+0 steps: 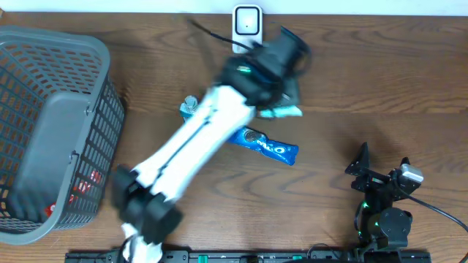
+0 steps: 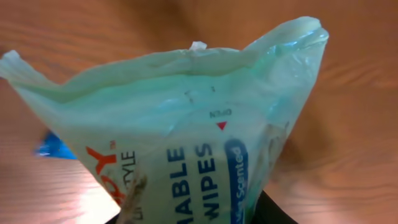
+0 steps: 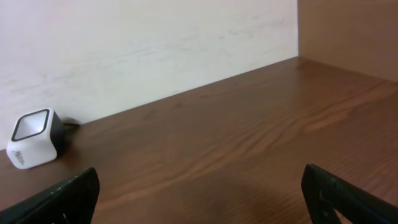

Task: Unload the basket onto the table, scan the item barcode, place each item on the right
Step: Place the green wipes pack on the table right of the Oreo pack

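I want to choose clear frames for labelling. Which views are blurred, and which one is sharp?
Overhead: the left arm is smeared by motion blur, the table sharp. Left wrist: the wipes pack fills the frame, its print slightly soft, the table behind out of focus. Right wrist: sharp and evenly lit; the scanner is crisp.

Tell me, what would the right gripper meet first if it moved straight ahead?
Probably the wall: the table before the right gripper looks free. The scanner stands off to the left of that line.
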`<move>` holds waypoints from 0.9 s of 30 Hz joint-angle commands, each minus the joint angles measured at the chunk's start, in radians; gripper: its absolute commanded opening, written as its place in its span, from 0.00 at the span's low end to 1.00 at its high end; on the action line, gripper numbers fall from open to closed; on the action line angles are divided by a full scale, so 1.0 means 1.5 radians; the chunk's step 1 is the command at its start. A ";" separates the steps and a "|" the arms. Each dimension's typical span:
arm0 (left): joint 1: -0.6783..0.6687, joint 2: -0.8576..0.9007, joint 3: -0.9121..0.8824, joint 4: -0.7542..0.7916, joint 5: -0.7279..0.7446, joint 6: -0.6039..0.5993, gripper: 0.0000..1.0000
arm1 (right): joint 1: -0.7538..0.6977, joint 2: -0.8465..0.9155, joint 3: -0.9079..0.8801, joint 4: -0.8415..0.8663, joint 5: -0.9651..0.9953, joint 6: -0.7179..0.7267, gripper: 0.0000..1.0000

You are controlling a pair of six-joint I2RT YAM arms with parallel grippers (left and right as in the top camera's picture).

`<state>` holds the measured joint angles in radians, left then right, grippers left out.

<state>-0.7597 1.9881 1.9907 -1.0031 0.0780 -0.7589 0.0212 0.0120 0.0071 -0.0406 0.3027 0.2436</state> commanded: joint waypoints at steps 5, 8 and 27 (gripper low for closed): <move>-0.057 0.131 0.001 0.064 0.114 -0.003 0.34 | 0.008 -0.004 -0.001 -0.003 -0.001 -0.009 0.99; -0.073 0.174 0.001 0.083 0.133 -0.003 0.34 | 0.008 -0.004 -0.001 -0.003 -0.001 -0.009 0.99; 0.017 0.072 0.188 -0.078 0.075 0.135 1.00 | 0.008 -0.004 -0.001 -0.003 -0.001 -0.009 0.99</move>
<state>-0.8276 2.2608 2.1113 -1.0462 0.2749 -0.6495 0.0212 0.0120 0.0071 -0.0406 0.3027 0.2436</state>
